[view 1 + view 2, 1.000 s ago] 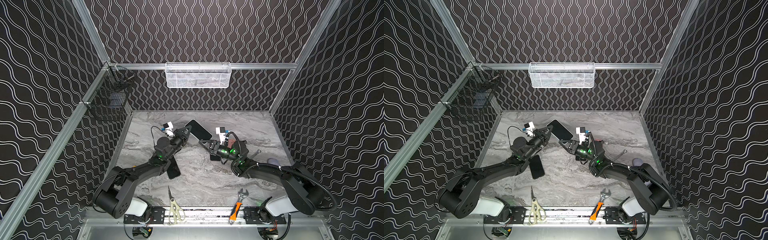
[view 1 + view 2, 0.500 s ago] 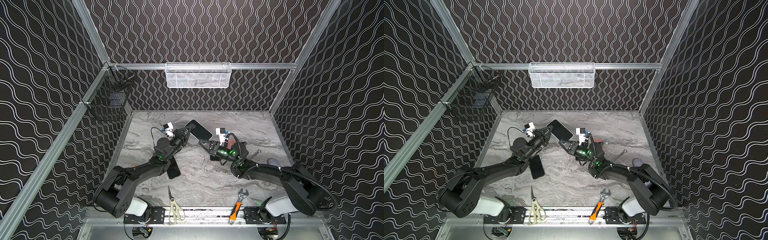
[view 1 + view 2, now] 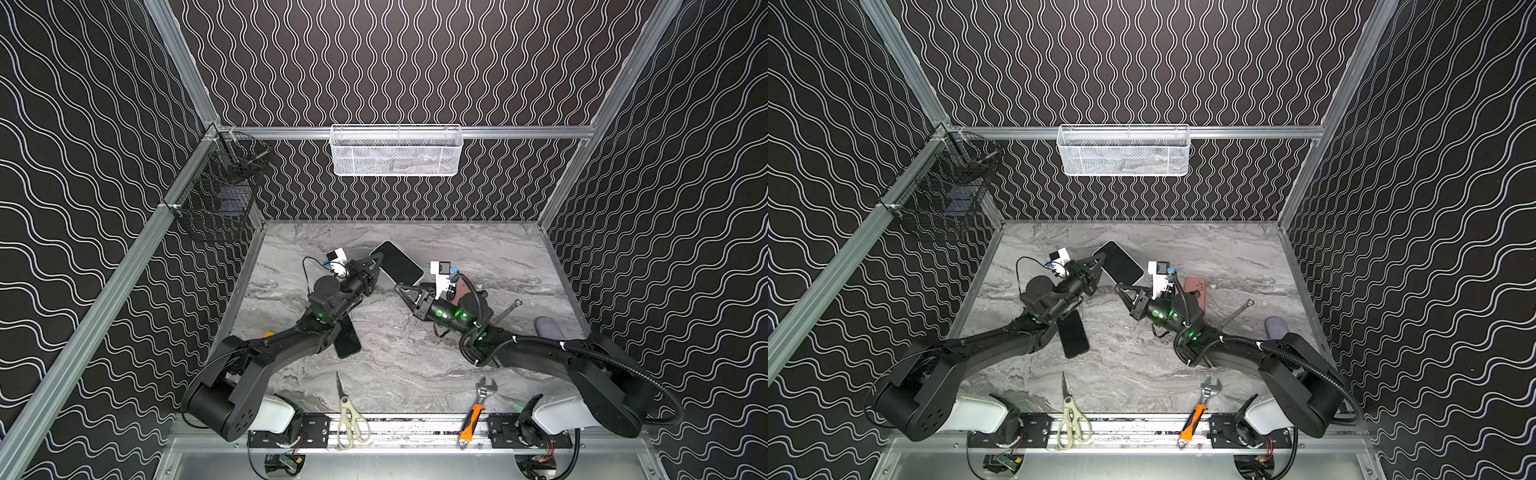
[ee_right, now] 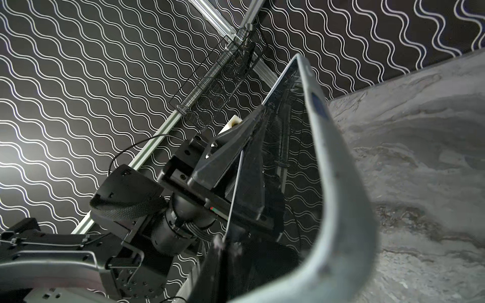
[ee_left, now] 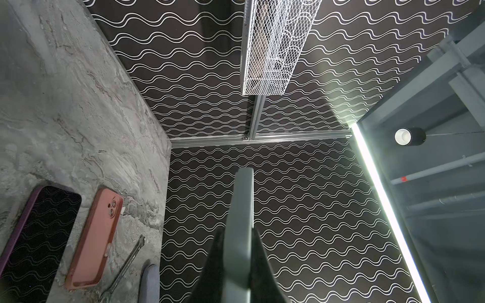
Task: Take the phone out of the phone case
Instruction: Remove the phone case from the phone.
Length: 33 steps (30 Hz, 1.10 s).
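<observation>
Top views: both arms are meeting over the middle of the counter (image 3: 490, 249), holding one phone (image 3: 398, 262) tilted in the air between them.
Phone: a flat black slab whose glossy screen is mirroring the wavy wall lines. It is sitting mostly inside its phone case (image 4: 338, 183).
Phone case: pale grey, matte and soft-looking. In the right wrist view its side wall is bowing away from the glass near the corner closest to that camera.
Left tool (image 3: 377, 259): it is pinching the cased phone's long edge, its black fingers clamping across the thickness.
Right tool (image 3: 398, 286): its pointed fingers are pressing together on the case rim at the phone's lower corner.
Counter: grey with marble veining and a dull finish.
Beside the right arm: a purple-rimmed phone (image 5: 39, 230) is lying screen up next to a salmon-pink cased phone (image 5: 94, 236) lying face down. The arm is partly hiding both in the top views. A metal rod (image 5: 128, 259) with a ringed end and a grey cylinder (image 3: 548, 328) are lying close by.
Under the left arm: a black phone (image 3: 347, 343) is lying half covered.
Front edge: cream-handled scissors (image 3: 347, 411) and an orange-handled adjustable wrench (image 3: 478, 407) are resting there, well apart.
Walls: a white mesh basket (image 3: 397, 149) is hanging on the rear rail, and a black wire basket (image 3: 220, 187) is hanging in the left rear corner.
</observation>
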Tool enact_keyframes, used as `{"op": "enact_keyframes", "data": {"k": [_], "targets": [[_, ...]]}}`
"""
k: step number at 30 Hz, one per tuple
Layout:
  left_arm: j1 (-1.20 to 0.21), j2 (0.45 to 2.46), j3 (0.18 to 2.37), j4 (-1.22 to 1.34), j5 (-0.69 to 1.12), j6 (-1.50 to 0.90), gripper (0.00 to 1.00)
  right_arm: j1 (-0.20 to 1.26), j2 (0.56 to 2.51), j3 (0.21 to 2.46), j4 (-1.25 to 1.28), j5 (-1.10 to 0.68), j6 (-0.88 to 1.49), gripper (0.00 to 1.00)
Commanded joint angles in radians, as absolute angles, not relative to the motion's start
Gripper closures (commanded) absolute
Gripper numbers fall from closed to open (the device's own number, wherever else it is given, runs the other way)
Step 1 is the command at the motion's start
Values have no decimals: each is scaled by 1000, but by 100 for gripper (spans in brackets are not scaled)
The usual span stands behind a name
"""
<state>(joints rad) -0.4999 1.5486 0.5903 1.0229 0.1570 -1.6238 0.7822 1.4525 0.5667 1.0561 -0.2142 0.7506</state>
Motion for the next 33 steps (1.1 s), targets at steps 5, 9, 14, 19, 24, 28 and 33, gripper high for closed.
{"op": "enact_keyframes", "data": {"k": [5,9,14,19,24,28,33], "targets": [[-502,1478,626,1056,149,-1691,100,799,1473,513,930,-6,508,92],[-502,1472,645,1047,163,-1704,100,808,1476,497,941,40,481,89],[-503,1468,663,1036,173,-1713,100,823,1488,498,929,80,448,86],[-504,1466,674,1027,181,-1720,100,842,1510,502,917,124,414,84],[-504,1465,685,1020,188,-1723,100,851,1522,486,931,161,400,84],[-503,1466,690,1012,192,-1726,100,859,1519,482,924,187,385,81],[-504,1475,700,1011,195,-1726,100,871,1512,482,902,216,360,72]]}}
